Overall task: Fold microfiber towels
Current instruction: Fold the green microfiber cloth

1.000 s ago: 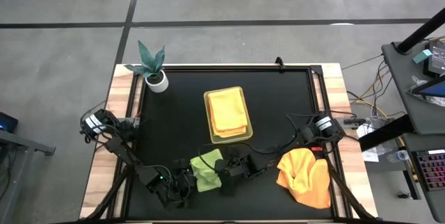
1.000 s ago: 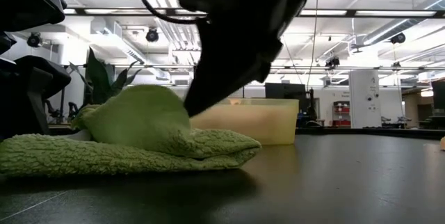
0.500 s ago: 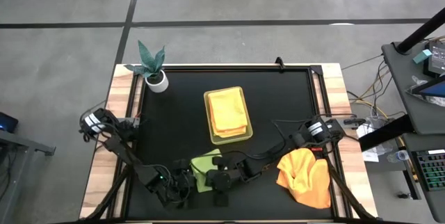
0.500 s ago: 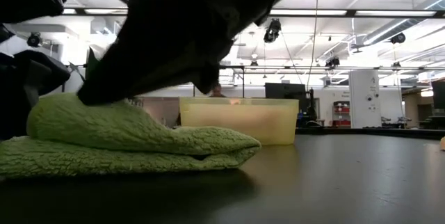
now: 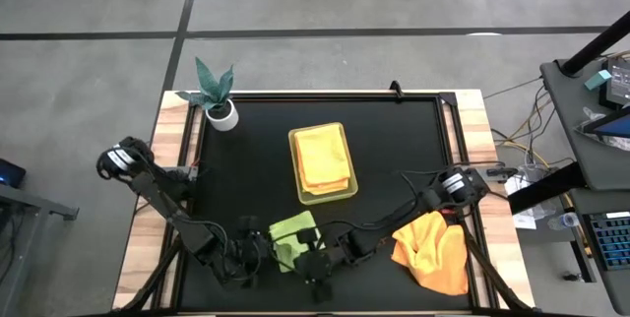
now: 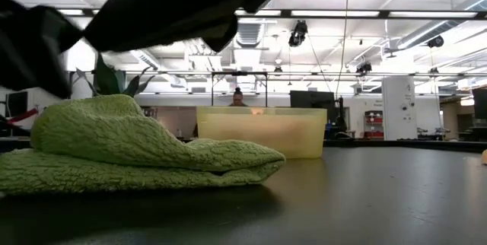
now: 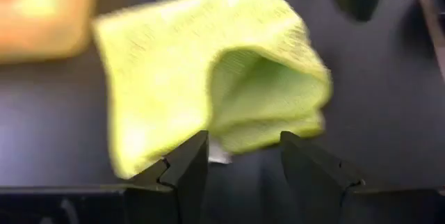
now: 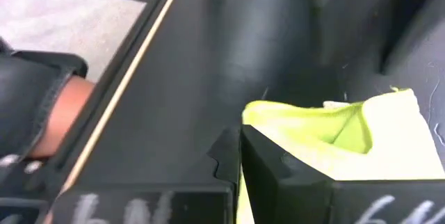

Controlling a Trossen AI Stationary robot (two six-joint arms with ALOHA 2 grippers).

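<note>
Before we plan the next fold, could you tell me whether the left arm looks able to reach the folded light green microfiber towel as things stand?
Probably yes. The left gripper is open right beside the folded light green microfiber towel, with nothing between its fingers and the cloth's edge. The right gripper, shut, sits close on the towel's other side and might crowd it.

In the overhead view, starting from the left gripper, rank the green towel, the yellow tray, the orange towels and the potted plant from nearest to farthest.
From the left gripper, near the table's front edge:
1. Green towel, right beside it.
2. Yellow tray, mid-table, farther back.
3. Potted plant, back left corner, and orange towels, front right: too close to call.
</note>
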